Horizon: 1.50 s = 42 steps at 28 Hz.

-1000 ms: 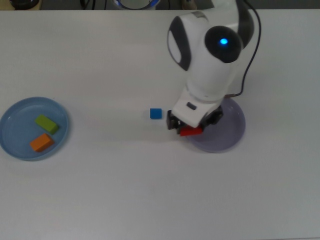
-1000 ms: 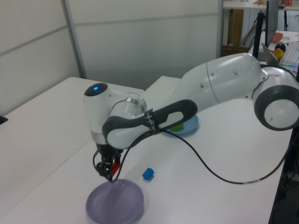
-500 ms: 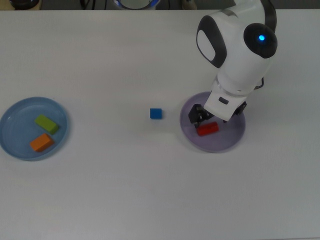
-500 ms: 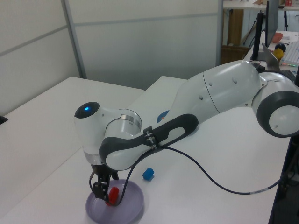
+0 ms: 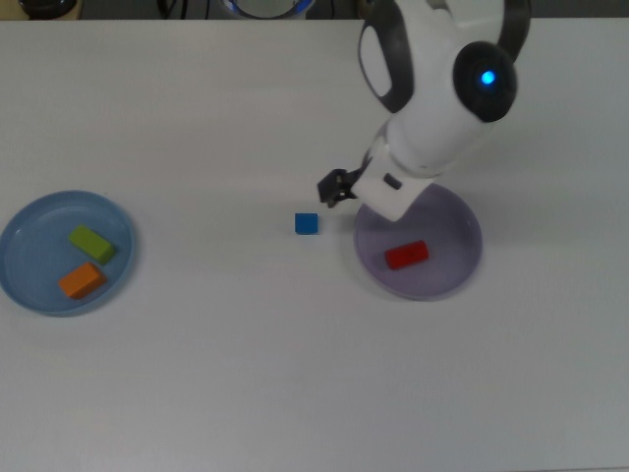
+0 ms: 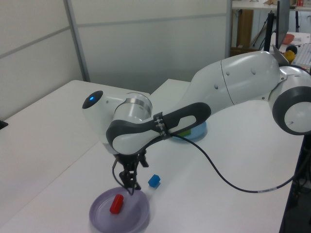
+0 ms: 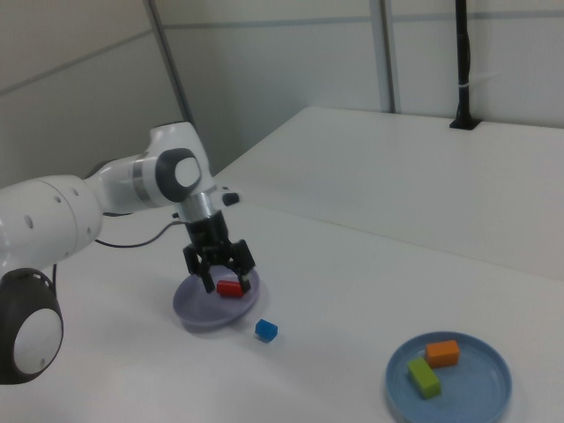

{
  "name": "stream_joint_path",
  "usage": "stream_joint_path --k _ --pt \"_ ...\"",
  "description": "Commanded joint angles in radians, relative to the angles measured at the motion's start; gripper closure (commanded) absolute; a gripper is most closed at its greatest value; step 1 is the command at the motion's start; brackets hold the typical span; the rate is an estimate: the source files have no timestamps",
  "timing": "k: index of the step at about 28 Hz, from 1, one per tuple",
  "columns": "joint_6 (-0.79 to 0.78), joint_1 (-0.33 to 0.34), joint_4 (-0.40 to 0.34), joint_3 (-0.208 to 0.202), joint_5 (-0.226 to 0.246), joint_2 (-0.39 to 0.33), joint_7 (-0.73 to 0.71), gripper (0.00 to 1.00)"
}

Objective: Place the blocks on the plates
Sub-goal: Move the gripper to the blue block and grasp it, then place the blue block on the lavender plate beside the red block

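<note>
The red block (image 5: pixel 406 255) lies flat on the lavender plate (image 5: pixel 448 228), free of the gripper. My gripper (image 5: pixel 337 187) hangs open and empty over the plate's left rim in the top view, just up and right of the blue block (image 5: pixel 307 223) on the bare table. In the right view the gripper (image 7: pixel 226 270) has its fingers spread, with the red block (image 7: pixel 231 287) below them and the blue block (image 7: pixel 265 330) nearby. At the top view's far left, the light blue plate (image 5: pixel 34 231) holds the green block (image 5: pixel 90 243) and the orange block (image 5: pixel 82 280).
The white arm body (image 5: pixel 432 88) leans over the table above the lavender plate. A black cable (image 6: pixel 228 179) trails from the arm across the table in the left view. A black post (image 7: pixel 463 62) stands at the far table edge in the right view.
The gripper carried the red block over the lavender plate, let it go there, then rose and moved left in the top view toward the blue block.
</note>
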Motion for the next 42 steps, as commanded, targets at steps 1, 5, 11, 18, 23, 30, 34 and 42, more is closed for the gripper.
stream_joint_path --k 1,5,11,18,23,30,34,42 --pt "-0.020 -0.026 -0.041 -0.039 -0.006 0.004 -0.038 0.00" --pt "-0.013 -0.057 -0.041 -0.039 -0.007 0.017 -0.038 0.00" --pt "-0.009 -0.060 -0.041 -0.039 -0.009 0.038 -0.036 0.00" --pt "0.022 -0.061 -0.041 -0.039 -0.027 0.083 -0.030 0.00" --pt "0.068 -0.077 -0.043 -0.041 -0.035 0.104 -0.025 0.00" --pt "0.080 -0.078 -0.032 -0.039 -0.033 0.106 -0.027 1.00" --pt "0.079 -0.077 -0.030 -0.039 -0.029 0.098 -0.024 1.00" --pt "0.077 -0.075 -0.009 -0.029 -0.021 0.072 -0.024 1.00"
